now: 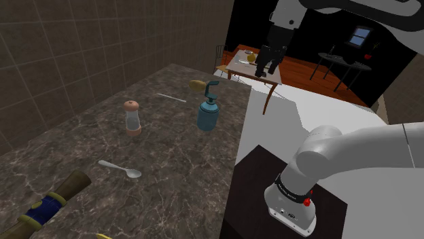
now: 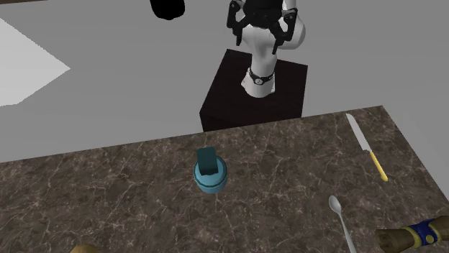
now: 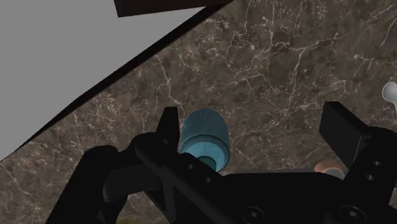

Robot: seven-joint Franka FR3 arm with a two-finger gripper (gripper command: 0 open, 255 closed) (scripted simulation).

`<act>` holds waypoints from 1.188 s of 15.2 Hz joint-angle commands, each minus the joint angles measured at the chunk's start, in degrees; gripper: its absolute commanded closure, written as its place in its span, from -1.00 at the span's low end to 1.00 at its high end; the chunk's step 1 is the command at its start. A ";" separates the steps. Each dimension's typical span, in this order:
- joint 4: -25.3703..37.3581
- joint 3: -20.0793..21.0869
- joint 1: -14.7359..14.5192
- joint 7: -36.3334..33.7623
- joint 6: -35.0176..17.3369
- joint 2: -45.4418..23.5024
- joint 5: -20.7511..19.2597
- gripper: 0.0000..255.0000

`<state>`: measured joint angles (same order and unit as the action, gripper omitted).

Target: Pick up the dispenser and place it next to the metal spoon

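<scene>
The dispenser (image 1: 207, 108) is a teal bottle with a darker pump head, standing upright on the dark marble counter (image 1: 170, 156) near its edge toward the stand. From above it shows as a teal round with the pump on top (image 2: 211, 171). The metal spoon (image 1: 121, 169) lies flat on the counter, nearer the shoulder camera than the dispenser. My gripper (image 1: 265, 64) hangs high over the counter, open and holding nothing. In the wrist view the dispenser (image 3: 203, 137) sits far below, close to one finger (image 3: 168, 127); the spoon's bowl (image 3: 390, 92) peeks in at the edge.
A clear shaker with an orange cap (image 1: 132, 117) stands beside the dispenser. A knife (image 2: 367, 146) and a brown roll (image 1: 198, 85) lie farther along the counter. A long brown and blue cylinder (image 1: 44, 204) lies near the spoon (image 2: 341, 219). The dark stand (image 2: 252, 93) adjoins the counter edge.
</scene>
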<state>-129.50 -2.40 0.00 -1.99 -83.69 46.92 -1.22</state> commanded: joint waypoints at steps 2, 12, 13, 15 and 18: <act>-1.50 -0.91 -0.27 1.70 -2.34 -0.17 -0.49 -1.00; -10.80 -10.73 -3.66 18.67 -26.46 -8.33 -3.38 -1.00; -11.13 -11.78 -4.17 20.45 -28.86 -9.78 -3.35 -1.00; -11.46 -13.91 -5.33 24.13 -33.61 -12.96 -3.01 -1.00; -11.12 -17.17 -7.47 30.10 -40.41 -18.40 -1.59 -1.00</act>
<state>-140.90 -18.34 -6.76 25.79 -121.75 30.40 -3.29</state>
